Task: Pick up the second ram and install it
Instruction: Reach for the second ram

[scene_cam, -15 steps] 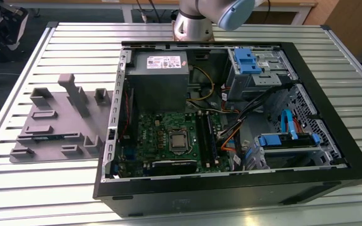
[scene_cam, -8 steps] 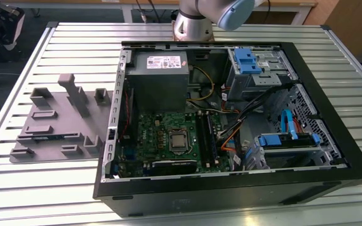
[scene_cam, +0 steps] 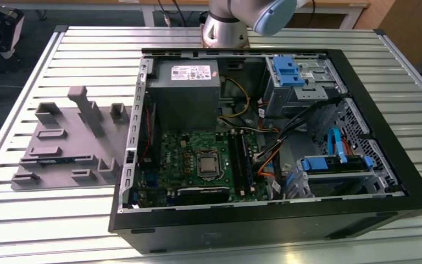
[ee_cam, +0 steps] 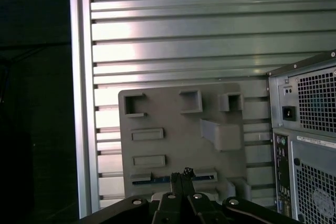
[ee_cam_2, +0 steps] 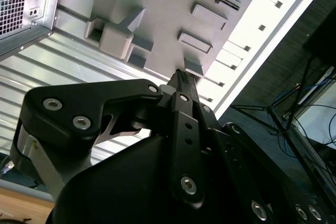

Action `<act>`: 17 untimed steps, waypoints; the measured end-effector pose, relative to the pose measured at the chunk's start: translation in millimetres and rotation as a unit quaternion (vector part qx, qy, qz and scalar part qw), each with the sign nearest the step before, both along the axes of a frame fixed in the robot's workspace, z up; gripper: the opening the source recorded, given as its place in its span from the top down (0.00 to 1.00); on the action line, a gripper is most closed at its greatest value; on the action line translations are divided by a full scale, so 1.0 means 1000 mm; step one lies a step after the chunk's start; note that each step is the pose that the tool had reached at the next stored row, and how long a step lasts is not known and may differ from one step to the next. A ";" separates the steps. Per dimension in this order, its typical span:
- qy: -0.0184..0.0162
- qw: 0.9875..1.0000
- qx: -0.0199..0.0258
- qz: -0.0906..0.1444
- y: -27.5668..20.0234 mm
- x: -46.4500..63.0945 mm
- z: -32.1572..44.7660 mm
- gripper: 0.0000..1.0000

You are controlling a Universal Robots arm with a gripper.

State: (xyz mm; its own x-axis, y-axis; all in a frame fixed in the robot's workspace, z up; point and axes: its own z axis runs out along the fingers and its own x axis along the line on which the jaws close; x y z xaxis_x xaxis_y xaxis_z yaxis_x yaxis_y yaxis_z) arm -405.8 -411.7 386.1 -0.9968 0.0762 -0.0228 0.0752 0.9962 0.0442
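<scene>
Slim blue ram in slot of molded matte-gray tray, slatted metal table; gripper pointed at tray, fingers pressed tog., nothing btw. them.

Silver-grey arm with pale blue joint cap; matte black claw of jointed links with silver screws.

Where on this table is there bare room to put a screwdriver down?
Bare slats of the table lie between the gray holder tray and the far edge, and between it and the near edge. A narrow strip flanks the computer case on the exterior view's right. Inside the case is crowded with cables.
</scene>
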 end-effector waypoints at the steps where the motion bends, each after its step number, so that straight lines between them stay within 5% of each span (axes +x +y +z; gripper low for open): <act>1: 0.000 1.000 0.000 0.000 -0.0001 0.000 0.0000 0.89; 10: 0.000 1.000 0.000 0.000 -0.0046 -0.009 0.0000 0.89; 17: 0.000 1.000 0.000 0.000 -0.0138 -0.012 -0.0003 0.89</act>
State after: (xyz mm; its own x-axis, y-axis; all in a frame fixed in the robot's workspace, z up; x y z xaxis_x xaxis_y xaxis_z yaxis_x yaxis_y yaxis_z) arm -417.5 -425.5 385.8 -0.9968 0.0762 -0.0228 0.0751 0.9962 0.0442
